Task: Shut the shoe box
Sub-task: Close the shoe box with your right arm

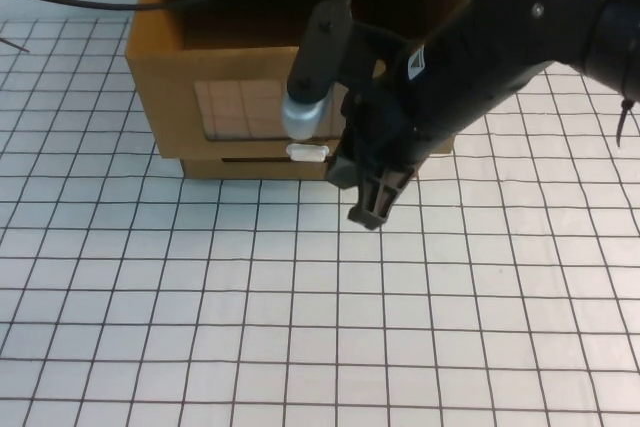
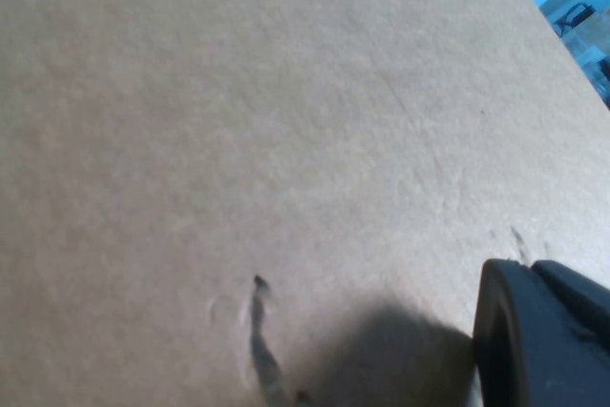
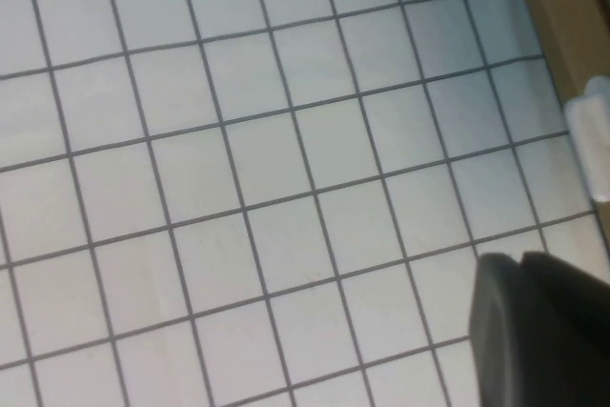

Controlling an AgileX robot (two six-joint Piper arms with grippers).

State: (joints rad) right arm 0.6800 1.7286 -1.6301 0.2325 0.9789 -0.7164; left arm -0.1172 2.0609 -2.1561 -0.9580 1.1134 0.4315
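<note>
Box (image 1: 230,77) at bench (image 1: 300,327) twelve o'clock, drawer out. Right gripper (image 1: 375,202) beside tab (image 1: 308,153); left gripper (image 2: 538,335) against cardboard; fingers of both closed. Risk: off-centre push skews drawer.

You saw the shoe box (image 1: 170,77) was matt brown cardboard, slightly rough, with a clear glossy plastic window (image 1: 240,110) and a smooth white plastic tab (image 1: 307,153) under the window. Beside the tab, the right gripper (image 1: 372,197) looked matt black plastic. The left gripper (image 2: 543,340), against the cardboard, looked the same.
</note>
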